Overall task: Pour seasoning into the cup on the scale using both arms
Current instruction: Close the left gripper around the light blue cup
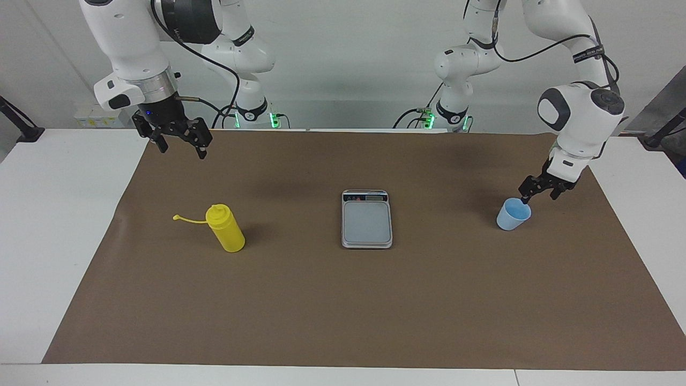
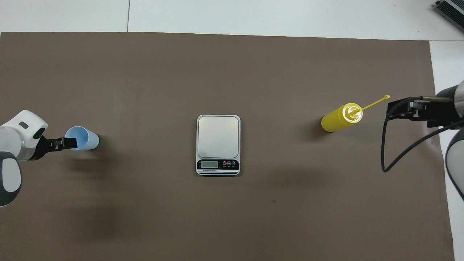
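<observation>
1. Seasoning [image 1: 227, 229] is held in a smooth yellow plastic cylinder with a domed ribbed cap and thin strap, stood on brown paper toward the right arm's end of the counter [image 1: 64, 214].
2. Cup [image 1: 513, 214], tapered pale blue plastic, is stood toward the left arm's end.
3. Scale [image 1: 367, 219], flat and rectangular with a silver-grey platform, is set between them.
4. Left gripper [image 1: 530, 199] is spread open at the cup's rim, nothing clamped.
5. Right gripper [image 1: 179, 145] is hung open and empty above the paper.

Brown paper mat [image 1: 343, 300] covers most of the white tabletop [image 1: 59, 214], white showing around the mat's edges. Small white box [image 1: 94, 117] by the wall at the right arm's end. Green lights [image 1: 274, 119] at the table's robot edge.
</observation>
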